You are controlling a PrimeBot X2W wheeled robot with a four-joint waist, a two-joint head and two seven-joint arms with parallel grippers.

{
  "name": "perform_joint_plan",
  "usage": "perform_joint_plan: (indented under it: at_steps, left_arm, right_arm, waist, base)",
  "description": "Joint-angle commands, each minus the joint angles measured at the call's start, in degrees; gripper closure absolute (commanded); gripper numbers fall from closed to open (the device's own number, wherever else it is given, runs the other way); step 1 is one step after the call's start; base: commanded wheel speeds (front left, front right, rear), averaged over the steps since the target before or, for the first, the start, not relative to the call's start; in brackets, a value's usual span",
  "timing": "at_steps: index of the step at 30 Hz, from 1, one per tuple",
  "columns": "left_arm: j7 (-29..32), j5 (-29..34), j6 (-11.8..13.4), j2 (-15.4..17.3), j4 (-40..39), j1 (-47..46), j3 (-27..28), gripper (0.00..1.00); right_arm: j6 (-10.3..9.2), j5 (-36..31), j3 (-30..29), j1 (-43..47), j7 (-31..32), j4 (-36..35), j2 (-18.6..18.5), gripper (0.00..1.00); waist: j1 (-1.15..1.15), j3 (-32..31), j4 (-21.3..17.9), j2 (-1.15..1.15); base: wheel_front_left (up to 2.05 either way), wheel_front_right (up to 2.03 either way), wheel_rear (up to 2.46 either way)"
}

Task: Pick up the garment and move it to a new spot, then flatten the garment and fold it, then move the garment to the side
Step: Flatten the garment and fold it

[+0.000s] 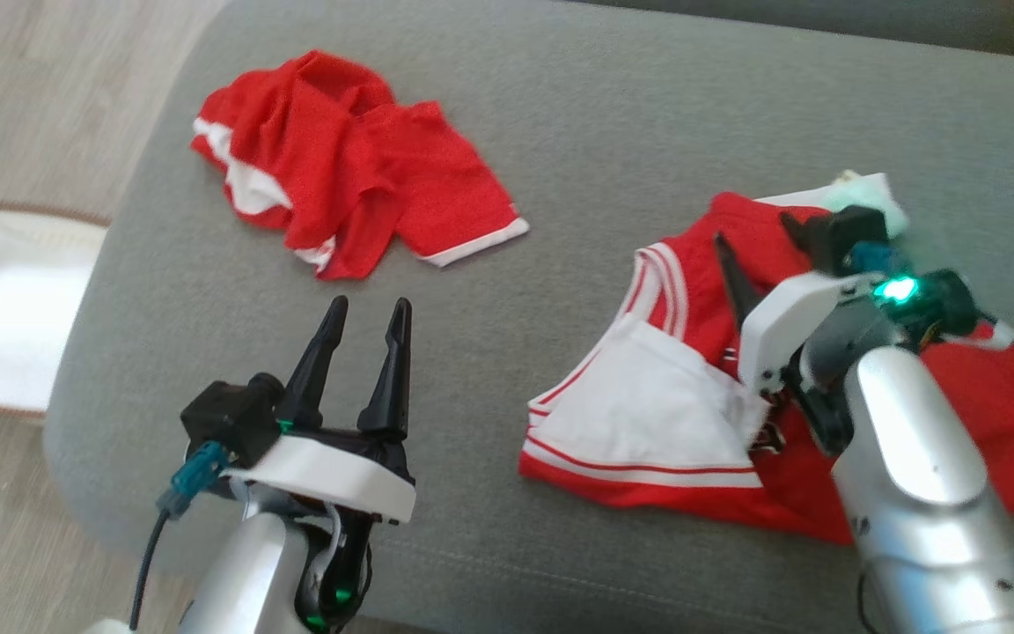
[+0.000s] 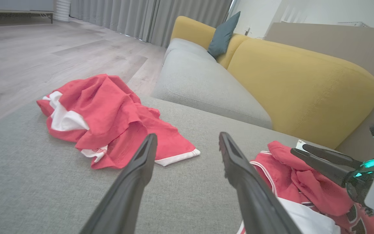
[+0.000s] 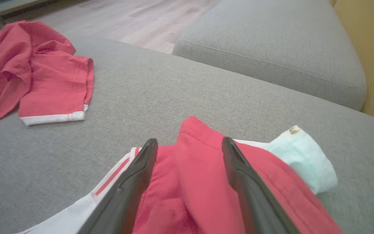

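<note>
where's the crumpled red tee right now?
Head view, upper left: the crumpled red tee lies on the grey cushion, ahead of the open left end effector, apart from the striped garment on the right.

Striped garment — soft matt cloth, red and white. Seat cushion — coarse grey weave. Fingers: matt black plastic; forearm: glossy silver.

Two rumpled red garments on the grey cushion.
The red-and-white garment lies bunched on the right, with a white panel edged in red stripes folded over its near-left part. The crumpled red garment sits well apart at the far left, white showing in its folds and one white-hemmed end spread flat.
</note>
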Motion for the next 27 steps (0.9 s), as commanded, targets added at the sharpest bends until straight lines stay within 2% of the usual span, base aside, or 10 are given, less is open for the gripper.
perform_joint_plan:
  at_steps: [1, 10, 11, 12, 22, 27]
  left_arm:
    - [-0.7, -0.89, 0.01, 0.38, -1.62, -2.91, 1.47, 0.0]
    - [-0.7, -1.88, 0.19, 0.38, -1.63, -3.77, 1.07, 0.0]
    - [-0.7, -1.93, 0.21, 0.38, -1.64, -3.85, 1.07, 0.0]
    - [-0.7, -1.96, 0.23, 0.38, -1.65, -3.93, 1.1, 0.0]
    - [-0.7, -1.71, 0.37, 0.38, -1.78, -4.19, 2.04, 0.0]
    - [-0.7, -1.69, 0.31, 0.38, -2.34, -4.66, 2.23, 0.0]
  right_arm:
    - [0.37, -2.07, -0.23, -3.93, -0.12, 0.28, 0.24, 0.0]
    - [0.37, -9.55, -5.31, -9.23, -0.86, 8.69, 0.24, 0.0]
    - [0.37, -9.85, -5.81, -9.67, -0.82, 9.42, 0.24, 0.28]
    - [0.37, -10.32, -6.32, -10.12, -0.91, 10.01, 0.24, 1.0]
    - [0.37, -13.59, -16.84, -13.32, -3.76, 9.84, 0.19, 1.0]
    - [0.37, -15.35, -23.57, -15.33, -3.89, 6.6, -2.06, 1.0]
  waist:
    - [0.0, 1.63, 2.18, 0.0]
    - [0.0, 3.53, 4.64, 0.0]
    - [0.0, 3.65, 4.71, 0.0]
    - [0.0, 3.75, 4.72, 0.0]
    - [0.0, 3.78, 1.75, 0.0]
    - [0.0, 4.58, -0.26, 0.0]
  base:
    - [0.0, 0.0, 0.0]
    - [0.0, 0.0, 0.0]
    - [0.0, 0.0, 0.0]
    - [0.0, 0.0, 0.0]
    - [0.0, 0.0, 0.0]
    - [0.0, 0.0, 0.0]
